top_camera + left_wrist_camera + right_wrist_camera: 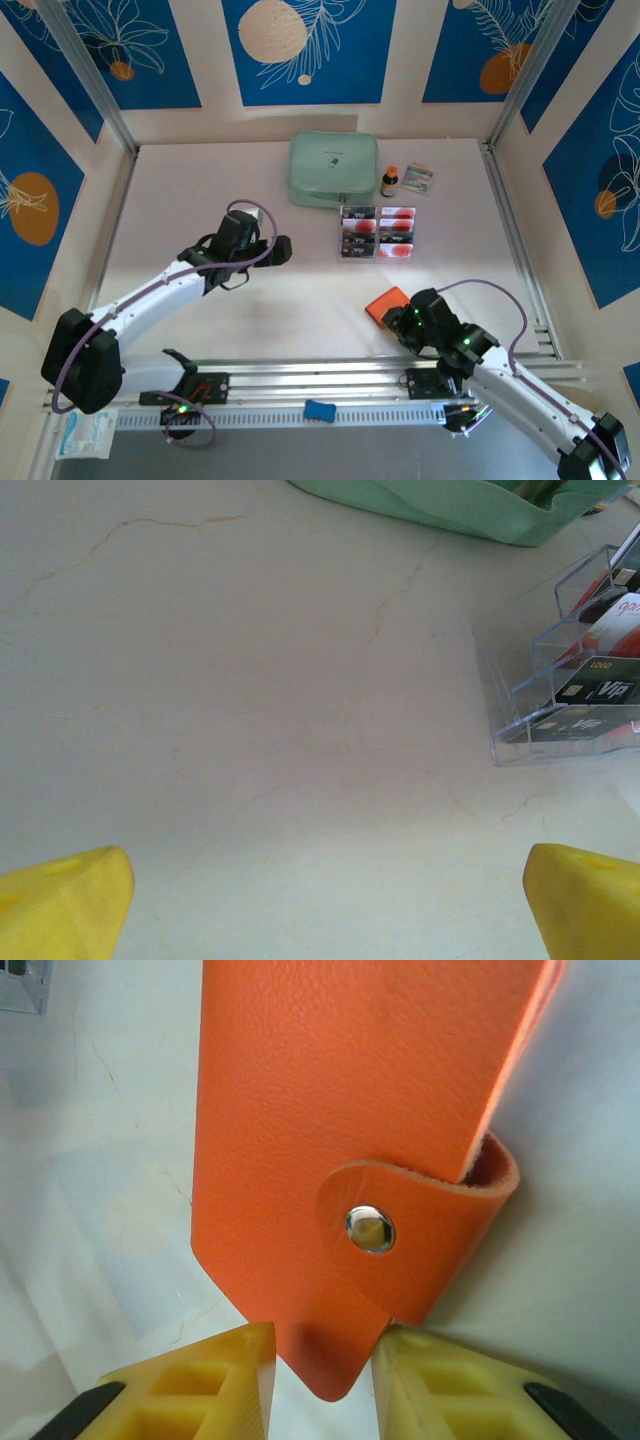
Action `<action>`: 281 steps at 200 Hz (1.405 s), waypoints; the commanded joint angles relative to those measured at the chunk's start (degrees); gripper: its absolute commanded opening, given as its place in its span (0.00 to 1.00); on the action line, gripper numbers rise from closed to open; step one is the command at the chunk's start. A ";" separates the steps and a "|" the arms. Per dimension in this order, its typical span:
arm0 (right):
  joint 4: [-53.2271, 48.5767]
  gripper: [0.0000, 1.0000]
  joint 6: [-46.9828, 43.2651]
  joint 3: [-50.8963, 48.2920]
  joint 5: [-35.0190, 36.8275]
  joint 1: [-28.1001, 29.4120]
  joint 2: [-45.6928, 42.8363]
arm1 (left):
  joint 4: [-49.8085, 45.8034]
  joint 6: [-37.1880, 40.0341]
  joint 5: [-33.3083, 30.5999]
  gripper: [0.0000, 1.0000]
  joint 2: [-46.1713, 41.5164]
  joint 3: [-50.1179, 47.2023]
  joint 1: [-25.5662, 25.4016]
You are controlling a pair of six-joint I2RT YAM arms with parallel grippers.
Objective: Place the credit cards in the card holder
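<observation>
The card holder (388, 303) lies shut on the table (200, 190) at about 5 o'clock from the table's middle in the top view, an orange leather-like square with its tab fastened by a silver snap button (370, 1230). In the right wrist view its lower corner points to 6 o'clock and sits between the yellow fingers of the right gripper (322, 1350). These stand narrowly apart, one close against each edge of that corner; whether they press on it I cannot tell. At 12 o'clock from the holder, a little apart, stands a clear plastic tray (340, 257) holding the credit cards (377, 232): dark ones and pale ones with red dots, mixed in both columns. Beyond the tray, at 12 o'clock, lies a mint-green zip case (333, 170), with a small brown bottle (389, 181) and a printed packet (418, 179) just beside it at 3 o'clock. The left gripper (285, 250) hangs over bare table at 9 o'clock from the tray, its fingers spread wide and holding nothing. A small blue object (320, 409) rests on the rail at 6 o'clock.
</observation>
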 commanded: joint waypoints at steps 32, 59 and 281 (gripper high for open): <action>3.87 0.14 -1.20 -1.31 -1.72 -1.73 4.29 | 1.30 -0.40 -0.72 1.00 0.86 0.60 -1.00; 4.35 0.00 -2.95 -0.20 -3.23 -2.34 5.43 | 1.08 -0.33 -0.71 1.00 0.59 0.59 -1.03; 31.80 0.00 -34.47 46.10 -42.42 0.40 48.85 | 21.86 -23.43 32.24 1.00 -5.34 -2.10 13.91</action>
